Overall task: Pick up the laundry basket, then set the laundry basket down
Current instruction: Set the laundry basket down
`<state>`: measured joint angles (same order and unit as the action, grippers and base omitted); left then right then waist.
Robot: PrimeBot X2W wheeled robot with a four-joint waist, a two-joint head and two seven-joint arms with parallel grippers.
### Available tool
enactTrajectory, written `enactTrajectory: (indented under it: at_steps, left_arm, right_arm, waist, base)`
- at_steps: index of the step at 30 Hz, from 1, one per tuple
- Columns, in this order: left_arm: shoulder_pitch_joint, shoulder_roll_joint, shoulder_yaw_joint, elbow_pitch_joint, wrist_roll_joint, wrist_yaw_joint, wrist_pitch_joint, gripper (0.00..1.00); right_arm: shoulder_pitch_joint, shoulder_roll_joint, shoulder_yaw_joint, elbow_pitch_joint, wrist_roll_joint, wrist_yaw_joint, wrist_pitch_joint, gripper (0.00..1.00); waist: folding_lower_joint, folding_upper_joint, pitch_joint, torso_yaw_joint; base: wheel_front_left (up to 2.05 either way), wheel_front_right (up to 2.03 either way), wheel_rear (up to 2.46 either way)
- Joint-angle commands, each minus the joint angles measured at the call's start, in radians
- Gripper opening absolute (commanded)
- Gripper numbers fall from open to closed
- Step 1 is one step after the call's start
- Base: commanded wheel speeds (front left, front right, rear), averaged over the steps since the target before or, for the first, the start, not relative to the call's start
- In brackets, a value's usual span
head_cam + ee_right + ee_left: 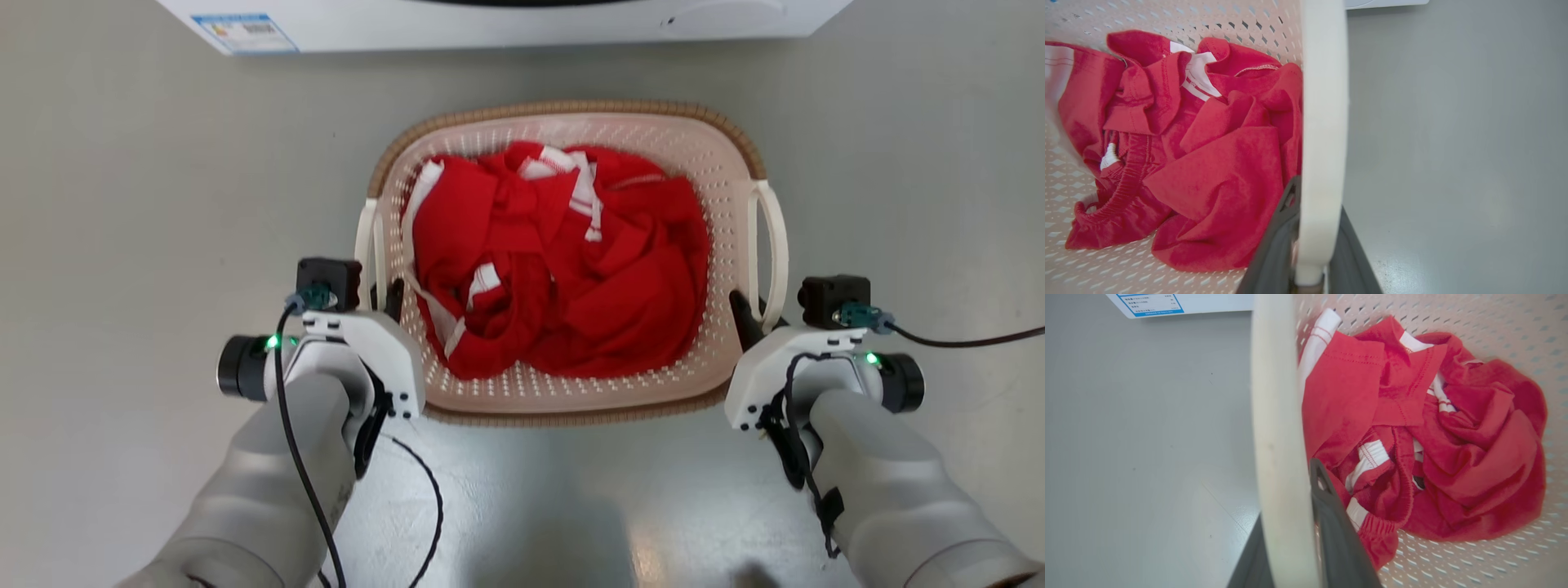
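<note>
The laundry basket (pixel 571 110), cream and perforated with a brown woven rim, lies in the middle of the head view with red and white clothes (pixel 563 269) inside. My left gripper (pixel 384 298) is shut on its white left handle (pixel 365 245). In the left wrist view that handle (pixel 1274 416) runs between the two dark fingers (pixel 1331 526) of the gripper (pixel 1286 555). My right gripper (pixel 751 314) is shut on the right handle (pixel 775 245), which also passes between its fingers (pixel 1274 245) in the right wrist view, gripper (pixel 1312 261), handle (pixel 1323 122). Whether the basket touches the floor I cannot tell.
A white washing machine (pixel 490 20) with a blue-edged label (pixel 245 33) stands just beyond the basket. Grey floor (pixel 122 204) stretches to both sides and in front of me. Black cables (pixel 963 339) hang from both wrists.
</note>
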<state>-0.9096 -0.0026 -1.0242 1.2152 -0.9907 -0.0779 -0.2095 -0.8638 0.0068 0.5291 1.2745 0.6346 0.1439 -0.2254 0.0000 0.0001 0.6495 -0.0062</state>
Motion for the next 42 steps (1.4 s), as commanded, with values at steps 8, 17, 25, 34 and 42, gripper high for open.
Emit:
enactTrajectory:
  at_steps: [8, 17, 25, 34, 42]
  left_arm:
    - [-0.076, 0.075, 0.011, 0.031, 0.028, 0.013, -0.022, 0.0]
    - [-0.12, 0.086, 0.012, 0.04, 0.033, 0.011, -0.034, 0.0]
    - [-0.149, 0.091, 0.016, 0.04, 0.038, 0.012, -0.045, 0.0]
    - [-0.174, 0.091, 0.02, 0.04, 0.044, 0.013, -0.049, 0.0]
    - [-0.197, 0.094, 0.009, 0.047, 0.055, 0.008, -0.046, 0.0]
  right_arm:
    - [-0.027, -0.057, 0.006, 0.016, -0.035, -0.013, -0.031, 0.0]
    - [-0.064, -0.057, 0.015, 0.004, -0.041, -0.013, -0.035, 0.0]
    - [-0.106, -0.057, 0.003, 0.008, -0.068, -0.013, -0.036, 0.0]
    - [-0.139, -0.057, -0.039, 0.012, -0.115, -0.013, -0.036, 0.0]
    - [-0.109, -0.057, -0.037, -0.011, -0.101, -0.013, -0.036, 0.0]
  waist:
    - [0.0, -0.0001, 0.096, 0.017]
    - [0.0, -0.0001, 0.149, 0.023]
    - [0.0, -0.0001, 0.192, 0.026]
    - [0.0, -0.0001, 0.232, 0.025]
    - [0.0, -0.0001, 0.249, 0.022]
  base:
    - [0.0, 0.0, 0.0]
    - [0.0, 0.0, 0.0]
    - [0.0, 0.0, 0.0]
    - [0.0, 0.0, 0.0]
    - [0.0, 0.0, 0.0]
